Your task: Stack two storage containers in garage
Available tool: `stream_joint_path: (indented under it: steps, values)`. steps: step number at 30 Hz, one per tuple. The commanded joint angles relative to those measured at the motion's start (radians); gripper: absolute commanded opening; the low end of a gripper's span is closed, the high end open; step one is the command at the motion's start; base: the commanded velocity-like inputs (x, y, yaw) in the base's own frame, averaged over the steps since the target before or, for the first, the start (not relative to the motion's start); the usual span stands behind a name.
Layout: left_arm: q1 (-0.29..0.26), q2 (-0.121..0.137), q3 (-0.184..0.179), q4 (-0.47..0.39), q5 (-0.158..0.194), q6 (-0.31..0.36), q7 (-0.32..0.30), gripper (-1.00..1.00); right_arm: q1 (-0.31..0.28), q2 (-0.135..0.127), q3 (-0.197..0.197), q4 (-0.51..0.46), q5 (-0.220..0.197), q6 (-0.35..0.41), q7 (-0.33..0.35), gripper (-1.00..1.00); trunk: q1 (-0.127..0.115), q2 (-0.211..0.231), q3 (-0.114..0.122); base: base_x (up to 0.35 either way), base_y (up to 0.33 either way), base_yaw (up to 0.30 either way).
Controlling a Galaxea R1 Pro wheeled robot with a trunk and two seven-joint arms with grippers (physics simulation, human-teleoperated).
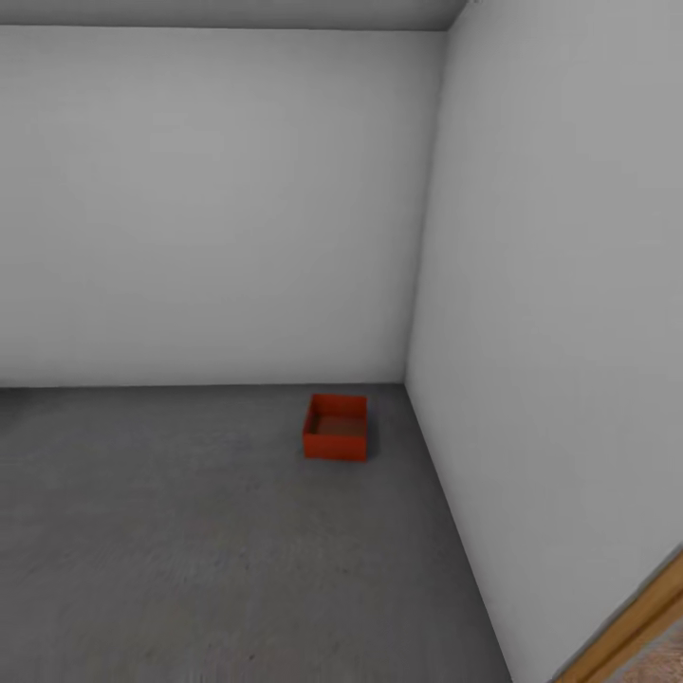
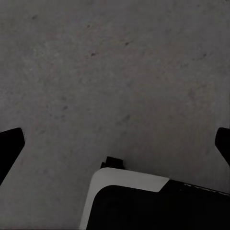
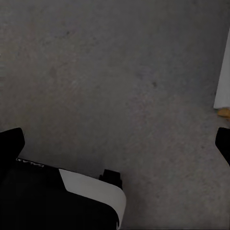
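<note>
One orange-red storage container (image 1: 336, 428) sits on the dark grey floor (image 1: 171, 531) of the garage, close to the corner where two plain white walls (image 1: 218, 199) meet. It stands upright, open side up, with nothing visible inside. It is just beside the right-hand wall and near the back wall, touching neither as far as the head view shows. Only this one container can be counted.

At the lower right corner of the head view, a strip of light wood trim (image 1: 634, 621) runs up the near edge of the right-hand wall.

The left claw (image 2: 115, 143) hangs over bare speckled floor. Its two dark fingertips (image 2: 9, 143) appear at opposite edges of the left wrist view, spread wide apart, with nothing between them but floor. Near this claw there is one piece of the robot's white and black body (image 2: 139, 201).

The right claw (image 3: 115, 143) is likewise spread wide and holds nothing, its two fingertips (image 3: 12, 141) at opposite edges of the right wrist view over the same grey floor. Off to one side of this claw, a white wall edge (image 3: 223, 72) meets the floor, with a small tan patch at its foot. The container lies well apart from both claws.
</note>
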Motion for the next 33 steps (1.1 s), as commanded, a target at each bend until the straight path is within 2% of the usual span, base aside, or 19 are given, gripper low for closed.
stream_joint_path:
  steps: [1,7,15,33]
  values:
    - [-0.001,0.0,0.005,0.001,-0.002,-0.004,-0.001,1.0,-0.001,0.0,0.0,0.001,0.009,-0.003,0.0,1.0,0.0,-0.002,-0.002,-0.336,0.0,0.0]
    - [-0.001,0.0,0.005,0.001,-0.002,-0.004,-0.001,1.0,-0.001,0.0,0.001,0.001,0.009,-0.003,0.0,1.0,0.0,-0.002,0.005,-0.294,0.0,0.0]
    - [-0.001,-0.001,0.005,0.001,-0.001,-0.004,0.002,1.0,-0.001,0.001,0.002,0.009,0.009,-0.003,0.0,1.0,0.0,-0.002,0.017,-0.049,0.0,-0.057]
    - [-0.001,-0.001,0.005,0.001,-0.001,0.001,0.0,1.0,-0.001,0.001,0.0,0.01,0.009,-0.003,0.0,1.0,0.0,-0.002,0.028,-0.001,0.0,-0.263]
